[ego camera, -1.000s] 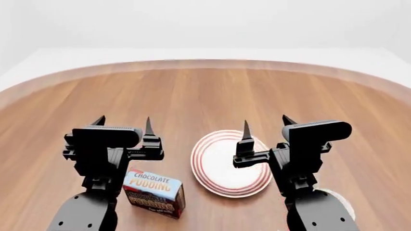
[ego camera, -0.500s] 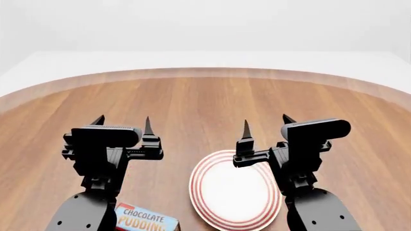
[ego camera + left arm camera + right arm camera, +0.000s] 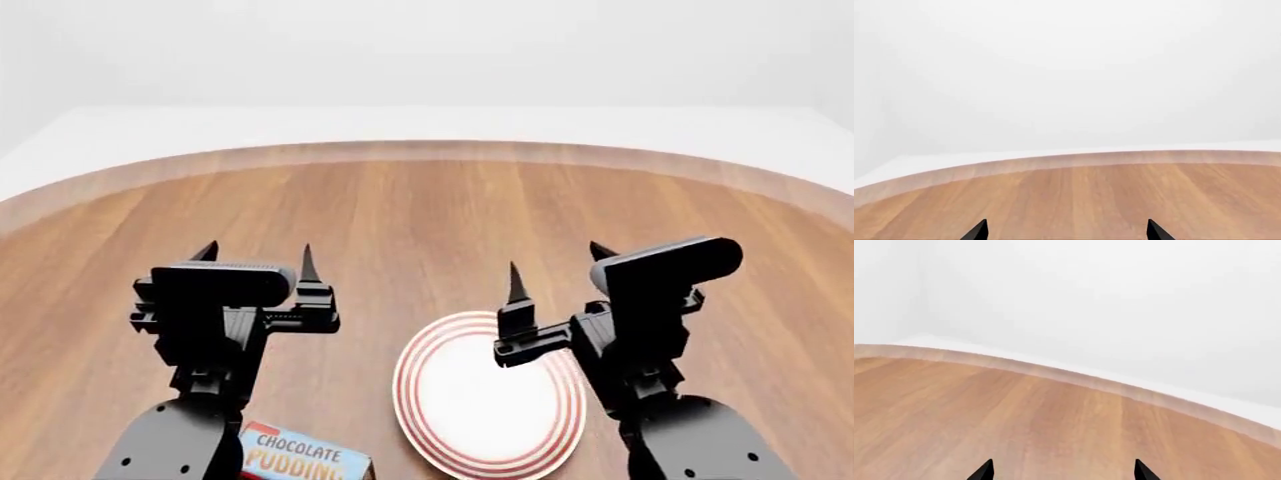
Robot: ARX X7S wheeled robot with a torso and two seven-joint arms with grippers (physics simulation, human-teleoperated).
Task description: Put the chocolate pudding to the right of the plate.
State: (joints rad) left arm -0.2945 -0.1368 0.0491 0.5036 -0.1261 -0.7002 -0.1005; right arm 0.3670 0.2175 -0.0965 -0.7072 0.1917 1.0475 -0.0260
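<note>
Head view: chocolate pudding (image 3: pixel 300 460) lies flat, long axis crosswise, left of plate (image 3: pixel 486 402); both end effectors empty, fingers apart.

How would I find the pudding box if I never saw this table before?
Start at the big round wooden table and find the white plate with red rings near its front edge. Left of the plate, under the left gripper, sits the chocolate pudding: the only box, light-blue topped, reading "CHOCOLATE PUDDING".
</note>
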